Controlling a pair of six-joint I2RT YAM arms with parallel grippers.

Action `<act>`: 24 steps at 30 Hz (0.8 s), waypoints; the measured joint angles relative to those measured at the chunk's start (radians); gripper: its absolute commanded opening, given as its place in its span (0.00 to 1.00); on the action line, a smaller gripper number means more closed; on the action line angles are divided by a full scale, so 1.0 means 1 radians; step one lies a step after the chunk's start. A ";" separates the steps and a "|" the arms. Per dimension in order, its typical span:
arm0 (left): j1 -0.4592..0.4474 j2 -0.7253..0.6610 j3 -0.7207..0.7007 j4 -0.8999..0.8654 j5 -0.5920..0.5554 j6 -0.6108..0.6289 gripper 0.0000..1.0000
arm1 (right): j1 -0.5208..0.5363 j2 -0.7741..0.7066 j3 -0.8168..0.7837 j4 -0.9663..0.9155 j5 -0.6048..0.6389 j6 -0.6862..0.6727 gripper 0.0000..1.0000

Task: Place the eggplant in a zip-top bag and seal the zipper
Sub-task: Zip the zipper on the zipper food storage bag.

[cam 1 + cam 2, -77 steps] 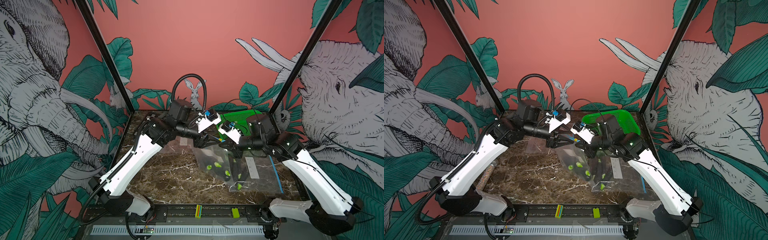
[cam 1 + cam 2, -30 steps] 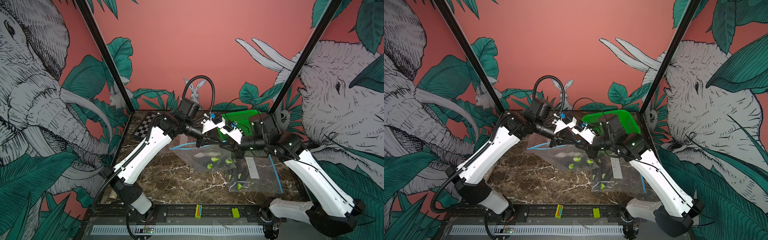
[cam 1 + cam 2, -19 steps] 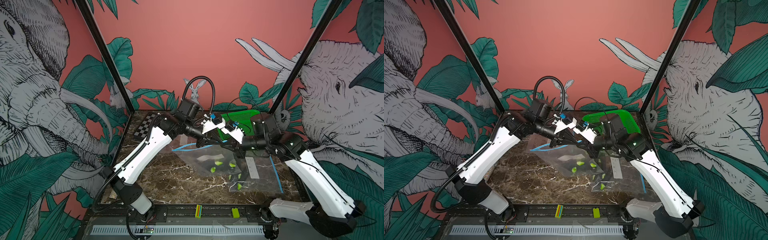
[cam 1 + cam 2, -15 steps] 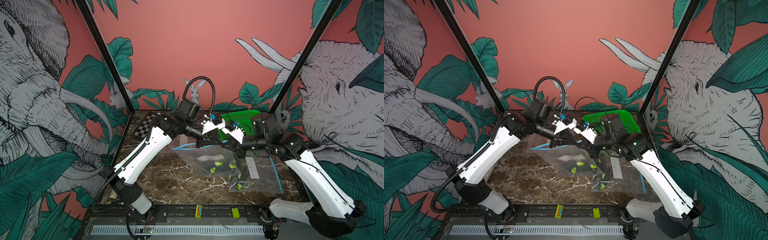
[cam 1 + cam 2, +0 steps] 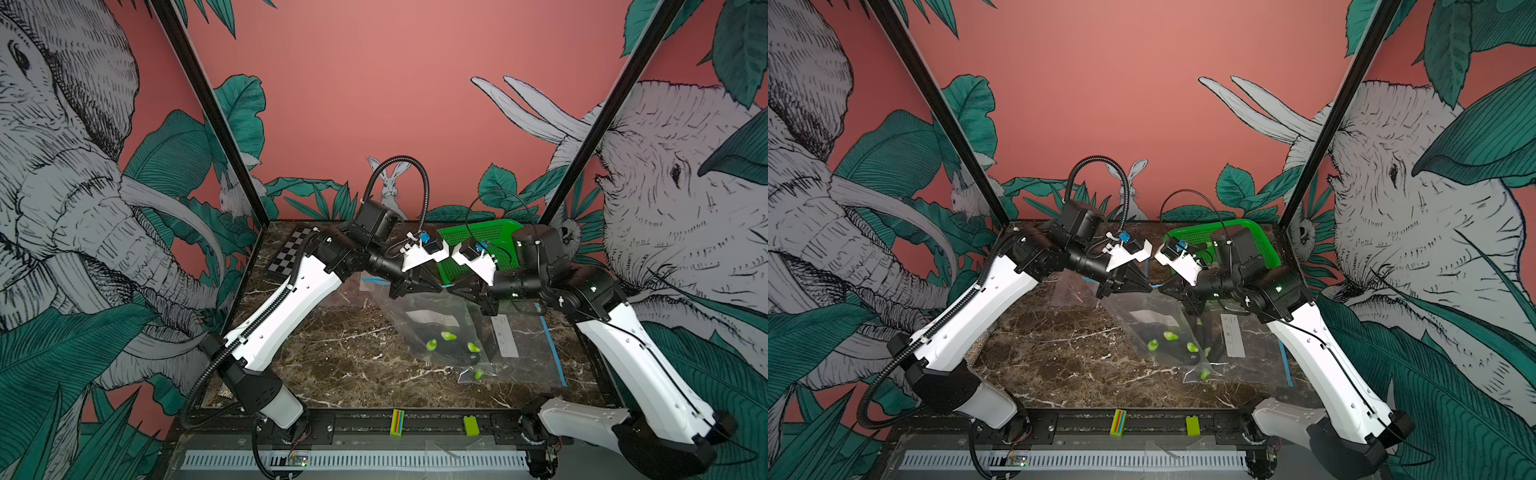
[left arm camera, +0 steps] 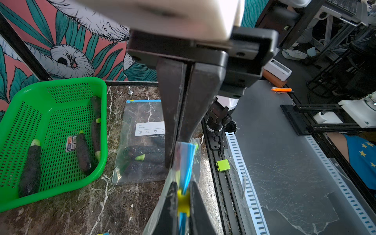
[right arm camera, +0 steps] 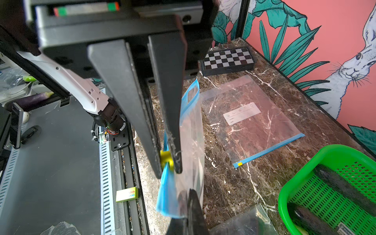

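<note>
Sealing is the step in hand. Nearest, the bag [image 5: 432, 328] hangs from both grippers, the eggplant [image 5: 447, 336] low inside it. Above, the right gripper is pinched shut on one end of the blue strip [image 6: 187, 158]; the left gripper, just beside it, is clamped on the yellow slider [image 7: 166, 159]. Farther back stands the basket [image 5: 478, 227]. Whether the track is fully shut cannot be told — the next move calls for a steady pull along the strip, right end anchored.

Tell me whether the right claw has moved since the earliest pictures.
Yes, slightly: in a top view the right claw, pinching the zip-top bag's blue strip, has edged right, away from the checkerboard.
</note>
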 measured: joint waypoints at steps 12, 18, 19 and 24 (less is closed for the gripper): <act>0.005 -0.004 0.000 -0.027 -0.030 -0.022 0.00 | -0.016 -0.016 -0.034 0.040 -0.075 0.013 0.44; 0.005 -0.004 0.000 -0.026 -0.029 -0.028 0.00 | -0.016 -0.017 -0.044 0.088 -0.093 0.024 0.45; 0.005 -0.004 0.000 -0.026 -0.029 -0.028 0.00 | -0.016 -0.017 -0.044 0.095 -0.093 0.024 0.46; 0.005 -0.004 0.000 -0.027 -0.026 -0.032 0.00 | -0.016 -0.006 -0.030 0.108 -0.090 0.014 0.45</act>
